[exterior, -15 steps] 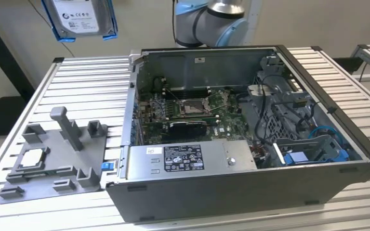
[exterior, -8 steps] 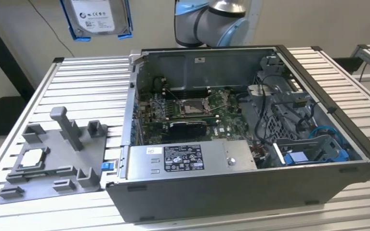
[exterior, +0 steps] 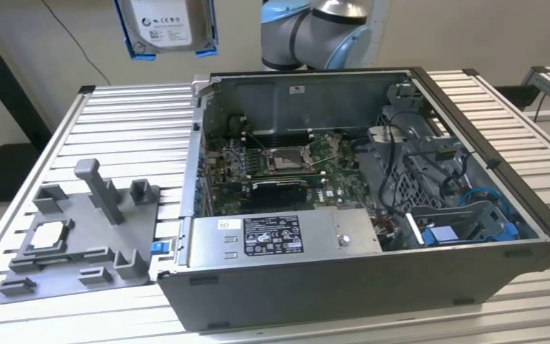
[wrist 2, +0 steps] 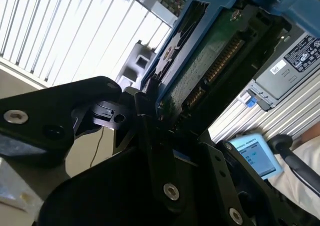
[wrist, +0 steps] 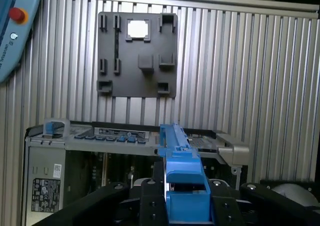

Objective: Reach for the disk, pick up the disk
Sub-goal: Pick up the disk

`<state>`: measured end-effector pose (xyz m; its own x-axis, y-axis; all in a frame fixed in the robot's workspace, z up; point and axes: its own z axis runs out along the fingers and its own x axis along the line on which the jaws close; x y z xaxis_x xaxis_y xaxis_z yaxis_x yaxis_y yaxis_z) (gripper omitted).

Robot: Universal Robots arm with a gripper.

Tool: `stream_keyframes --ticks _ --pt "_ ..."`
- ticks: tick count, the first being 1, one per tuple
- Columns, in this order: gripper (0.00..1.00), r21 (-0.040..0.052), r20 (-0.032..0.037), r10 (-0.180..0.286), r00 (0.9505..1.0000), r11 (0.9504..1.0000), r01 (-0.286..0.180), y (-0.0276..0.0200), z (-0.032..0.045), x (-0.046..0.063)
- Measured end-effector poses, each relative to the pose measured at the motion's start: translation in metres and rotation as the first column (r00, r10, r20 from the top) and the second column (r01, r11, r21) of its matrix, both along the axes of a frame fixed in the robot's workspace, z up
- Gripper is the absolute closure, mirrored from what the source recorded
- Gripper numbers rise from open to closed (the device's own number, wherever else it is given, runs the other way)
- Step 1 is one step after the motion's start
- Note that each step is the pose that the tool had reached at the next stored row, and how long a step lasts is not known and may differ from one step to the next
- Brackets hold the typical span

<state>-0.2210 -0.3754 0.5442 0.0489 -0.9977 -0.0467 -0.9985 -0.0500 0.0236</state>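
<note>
A: Nearest on the desk?

B: One open computer case, near and toward the exterior view's right. One grey fixture plate at the exterior view's near left, with one small square chip resting on it.

A: Farther back?

B: One arm behind the case. One disk, high over the desk's far side at the exterior view's left, well apart from everything below.

A: Which way from the jaws?

B: Right between them. Clamped shut on one end of the disk, pressing its two flat faces. Long axis straight out from the jaws, hanging upright in the exterior view.
</note>
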Motion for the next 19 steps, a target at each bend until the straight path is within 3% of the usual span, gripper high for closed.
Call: stream_keyframes --ticks 19 --pt "1.00 0.0000 -0.0011 0.000 1.0000 1.0000 0.000 0.0000 0.0000 0.060"
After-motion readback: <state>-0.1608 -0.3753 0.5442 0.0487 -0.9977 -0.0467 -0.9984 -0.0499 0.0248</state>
